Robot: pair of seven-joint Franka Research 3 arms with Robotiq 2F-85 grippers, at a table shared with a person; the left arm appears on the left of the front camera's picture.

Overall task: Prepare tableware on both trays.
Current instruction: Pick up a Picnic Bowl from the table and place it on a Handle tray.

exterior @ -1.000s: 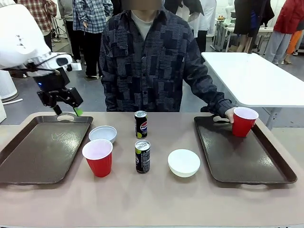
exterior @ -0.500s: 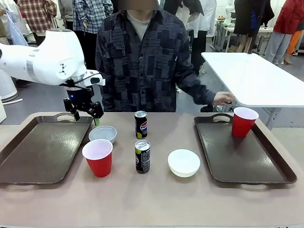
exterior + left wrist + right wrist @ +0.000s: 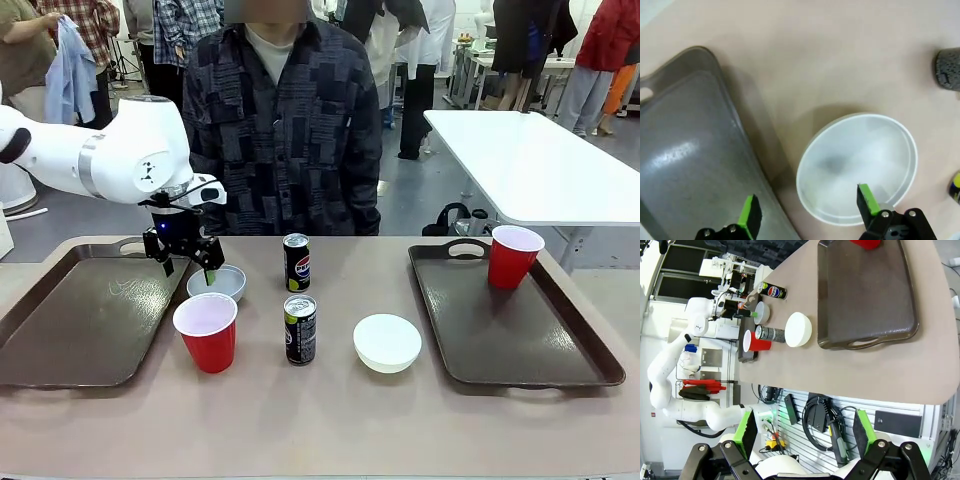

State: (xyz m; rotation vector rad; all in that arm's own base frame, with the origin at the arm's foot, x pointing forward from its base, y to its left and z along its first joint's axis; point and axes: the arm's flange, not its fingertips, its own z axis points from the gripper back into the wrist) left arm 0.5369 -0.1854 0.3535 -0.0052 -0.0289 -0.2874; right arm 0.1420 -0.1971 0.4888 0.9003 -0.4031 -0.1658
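Left tray [image 3: 80,320], just beside left hand [image 3: 188,268], is bare. Right tray [image 3: 500,340], well away from that hand, carries one red cup [image 3: 513,256], the only piece placed.

Left hand is wide open over the rim of white bowl [image 3: 217,283], no grip yet. Near it on the tabletop [image 3: 330,420], unplaced: second bowl [image 3: 387,342], other red cup [image 3: 206,330], far can [image 3: 296,262], near can [image 3: 299,328].

Right hand [image 3: 802,432] is wide open, empty, held off.

Judged: early stage, five pieces left.

Left wrist view's edges cut off a soda can [image 3: 948,68] and the left tray [image 3: 680,150]
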